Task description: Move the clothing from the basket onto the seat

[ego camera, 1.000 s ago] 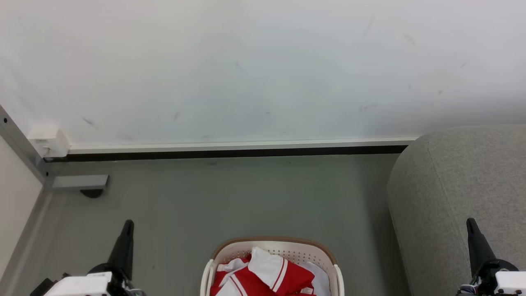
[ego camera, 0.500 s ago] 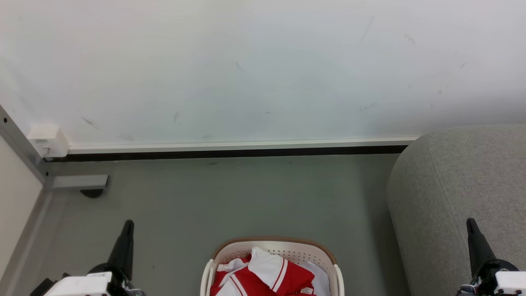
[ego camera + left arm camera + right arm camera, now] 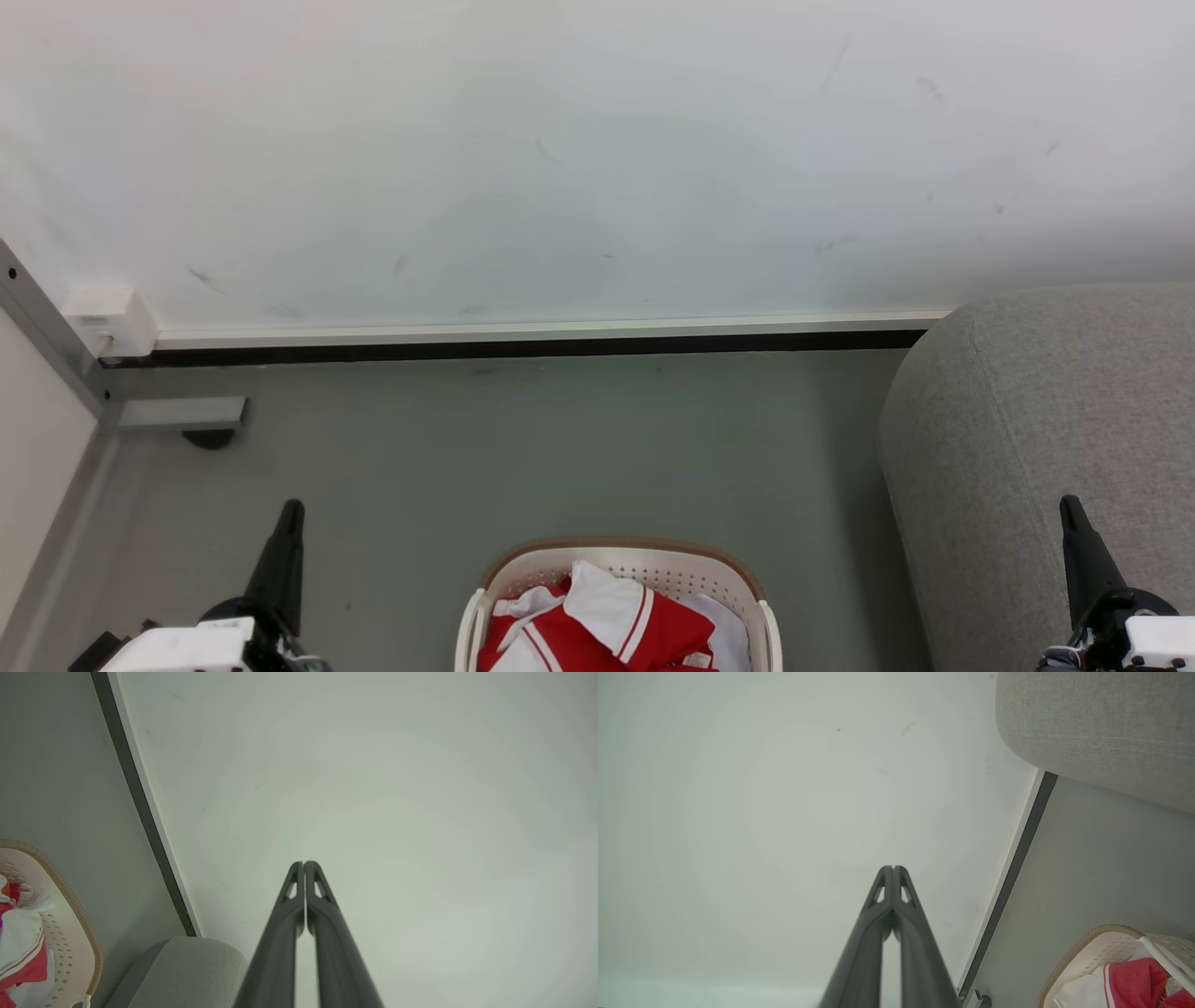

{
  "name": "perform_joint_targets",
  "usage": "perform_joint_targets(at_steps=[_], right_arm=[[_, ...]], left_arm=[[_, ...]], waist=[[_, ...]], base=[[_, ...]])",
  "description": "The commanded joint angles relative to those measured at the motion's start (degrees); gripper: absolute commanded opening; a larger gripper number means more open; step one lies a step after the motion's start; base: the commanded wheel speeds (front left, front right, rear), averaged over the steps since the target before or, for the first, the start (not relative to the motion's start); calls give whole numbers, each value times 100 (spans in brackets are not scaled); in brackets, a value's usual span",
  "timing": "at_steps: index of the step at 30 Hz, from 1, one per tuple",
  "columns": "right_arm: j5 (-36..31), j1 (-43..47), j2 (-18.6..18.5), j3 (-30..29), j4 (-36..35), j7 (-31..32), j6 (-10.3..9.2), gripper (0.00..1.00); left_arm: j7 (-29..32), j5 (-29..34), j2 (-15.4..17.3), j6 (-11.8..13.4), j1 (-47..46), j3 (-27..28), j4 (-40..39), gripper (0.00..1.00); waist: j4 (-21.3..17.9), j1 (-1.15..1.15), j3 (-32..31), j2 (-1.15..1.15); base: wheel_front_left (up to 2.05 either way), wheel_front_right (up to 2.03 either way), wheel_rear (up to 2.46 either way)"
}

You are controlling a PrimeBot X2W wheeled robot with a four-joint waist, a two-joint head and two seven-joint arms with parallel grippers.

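The basket (image 3: 644, 562) stands on the floor (image 3: 523, 448) at the near middle, with clothing (image 3: 607, 621) in it. The seat (image 3: 1036, 420) stands to its right, apart from it, and its far end is near the wall (image 3: 597, 140). The wall runs across behind the floor, with a baseboard (image 3: 541, 332) along its foot. At far left a post (image 3: 47, 341) rises. A box (image 3: 110, 319) is just beside it on the wall, and a foot (image 3: 182, 413) is on the floor. The left gripper (image 3: 291, 509) is left of the basket. The right gripper (image 3: 1069, 509) is right of it, before the seat.
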Motion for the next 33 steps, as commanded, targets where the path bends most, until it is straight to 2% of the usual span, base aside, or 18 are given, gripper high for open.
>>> perform_joint_targets(at_steps=[1,23,24,33], right_arm=[[-1,-76,-37,-19,-24,10,-18,0],[-1,-77,-37,-19,-24,9,-18,0],[0,8,4,3,14,-5,0,100],[-136,143,52,124,74,-202,-1,100]], left_arm=[[12,-85,17,-13,-55,10,-15,0],[12,-85,17,-13,-55,10,-15,0],[-4,5,-2,0,6,-2,15,100],[-202,82,-30,1,100,-169,142,100]], waist=[[0,0,0,0],[0,0,0,0],[0,0,0,0],[2,0,1,0]], base=[[0,0,0],[0,0,0],[0,0,0],[0,0,0]])
